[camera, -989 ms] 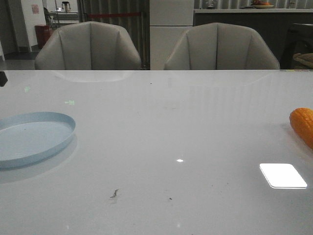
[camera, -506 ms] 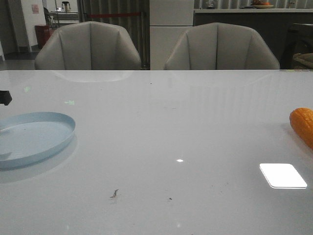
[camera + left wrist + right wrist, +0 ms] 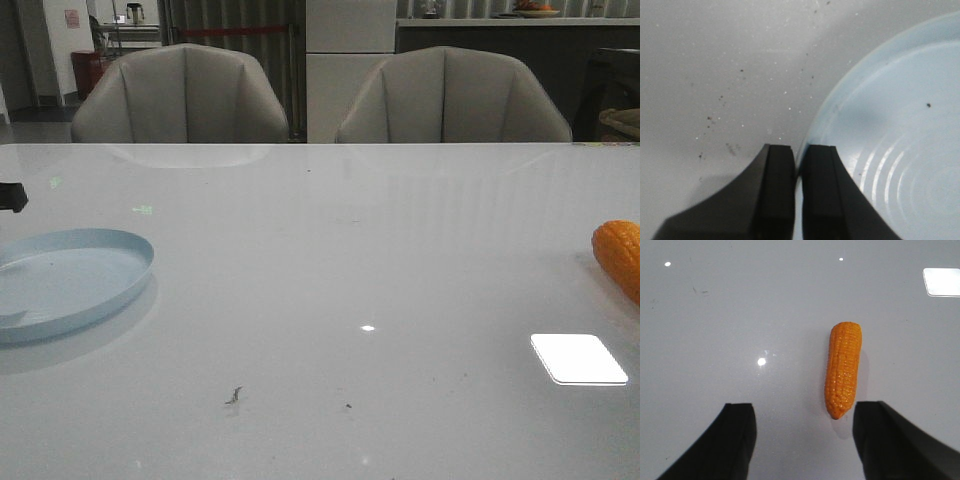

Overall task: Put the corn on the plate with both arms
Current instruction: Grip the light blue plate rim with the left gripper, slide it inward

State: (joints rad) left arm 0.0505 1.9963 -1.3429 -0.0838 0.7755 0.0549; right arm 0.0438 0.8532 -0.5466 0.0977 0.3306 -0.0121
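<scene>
The pale blue plate (image 3: 75, 275) lies at the table's left edge, partly cut off by the front view. In the left wrist view my left gripper (image 3: 798, 155) has its two black fingers nearly together on the plate's rim (image 3: 812, 127), one finger outside and one over the plate. The orange corn (image 3: 620, 255) lies at the far right of the table. In the right wrist view my right gripper (image 3: 804, 412) is open above the table. The corn (image 3: 843, 369) points its tapered tip between the fingers, close to one of them and touching neither.
A dark part of the left arm (image 3: 10, 197) shows at the left edge of the front view. Two grey chairs (image 3: 180, 95) stand behind the table's far edge. A bright light reflection (image 3: 578, 358) lies on the table near the corn.
A dark part of the left arm has come further into view at the left edge, above the plate. The corn has not moved.
</scene>
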